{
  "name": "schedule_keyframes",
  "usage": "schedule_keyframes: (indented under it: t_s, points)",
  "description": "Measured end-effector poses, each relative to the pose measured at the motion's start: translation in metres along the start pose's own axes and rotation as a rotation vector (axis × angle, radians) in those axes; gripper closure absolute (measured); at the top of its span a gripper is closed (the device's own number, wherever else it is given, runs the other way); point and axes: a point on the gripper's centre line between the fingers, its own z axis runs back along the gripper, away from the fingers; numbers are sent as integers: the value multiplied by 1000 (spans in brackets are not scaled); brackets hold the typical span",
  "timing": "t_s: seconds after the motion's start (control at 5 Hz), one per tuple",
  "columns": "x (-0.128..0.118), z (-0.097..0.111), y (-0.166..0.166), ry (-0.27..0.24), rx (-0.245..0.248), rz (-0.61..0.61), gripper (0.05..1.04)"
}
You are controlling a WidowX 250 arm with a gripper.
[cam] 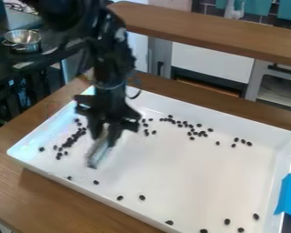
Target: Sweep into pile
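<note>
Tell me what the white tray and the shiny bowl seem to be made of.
The tray looks like smooth plastic, moulded with rounded corners, though enamel is possible. The bowl seems polished metal, probably stainless steel, from its silvery highlights.

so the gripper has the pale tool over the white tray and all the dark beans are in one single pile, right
Not one pile: the camera view shows the dark beans scattered in loose groups and singles. The gripper does hold the pale tool over the white tray.
</note>
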Motion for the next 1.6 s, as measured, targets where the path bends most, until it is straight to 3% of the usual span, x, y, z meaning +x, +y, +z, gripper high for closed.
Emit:
schedule_keyframes:
  t_s: [0.2, 0.4, 0.6, 0.8, 1.2, 1.6]
  points:
    - [8, 12, -32, -42, -75, -6, 720]
    - [25, 26, -83, -49, -186, -40, 720]
    - [36, 29, -114, -30, -213, -40, 720]
    - [50, 27, -140, 0, -215, -18, 720]
    - [47, 6, -170, 40, -186, -44, 720]
    - [38, 12, -198, 12, -197, -75, 720]
